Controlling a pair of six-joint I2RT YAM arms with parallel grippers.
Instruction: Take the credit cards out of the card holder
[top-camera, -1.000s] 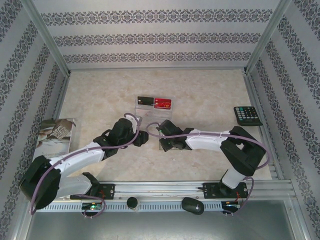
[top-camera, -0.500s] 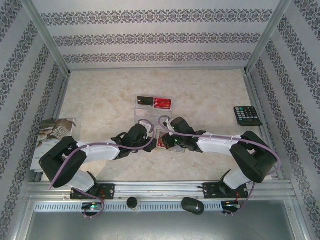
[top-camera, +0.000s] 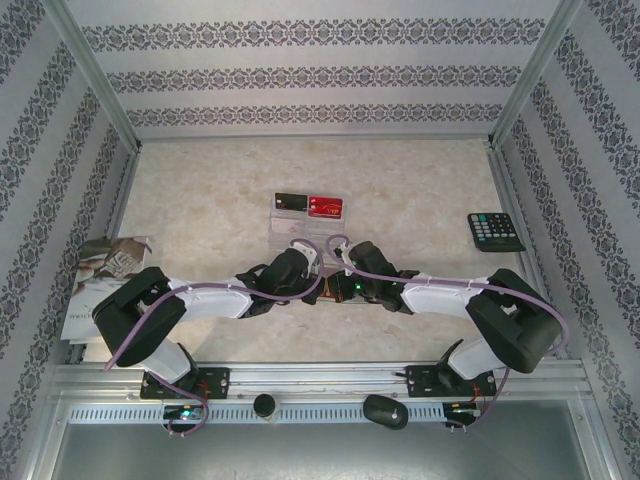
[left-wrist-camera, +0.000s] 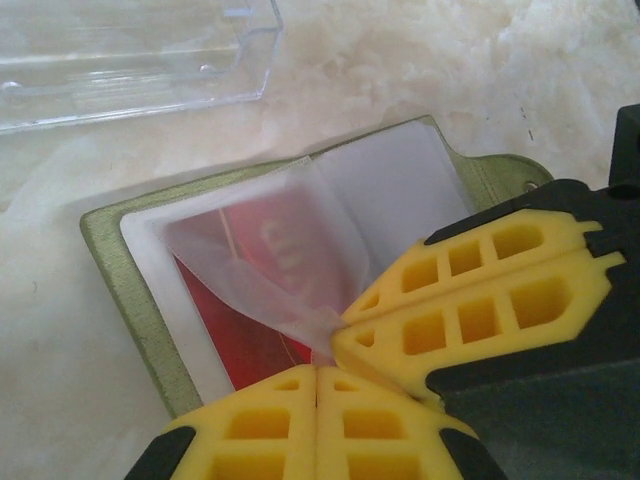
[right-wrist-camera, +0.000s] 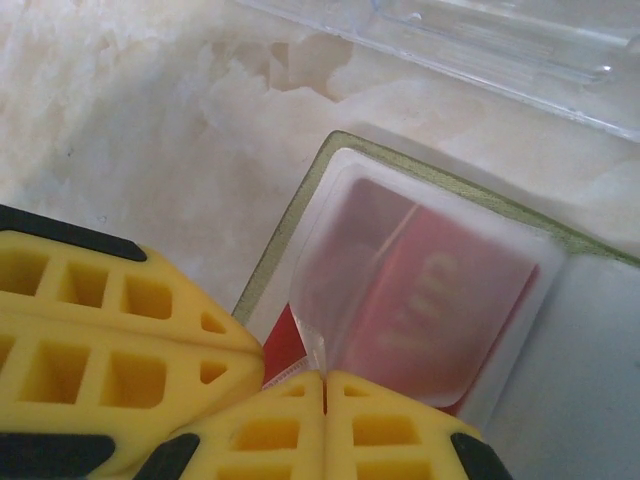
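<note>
Marbled tabletop (top-camera: 200, 200) bears the card holder (left-wrist-camera: 110, 262), whose limp clear sleeve (left-wrist-camera: 275, 255) the right gripper pinches, the left gripper (left-wrist-camera: 316, 385) closed at the card beneath; its stiff, slick red card (left-wrist-camera: 250, 362) should suit edge-gripping.

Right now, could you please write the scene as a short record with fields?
card holder: open, lying flat
clear sleeve: one corner lifted, red card inside
left gripper: shut at the red card's exposed edge
right gripper: shut on the lifted sleeve corner
outside holder: black card, second red card, farther back
</note>
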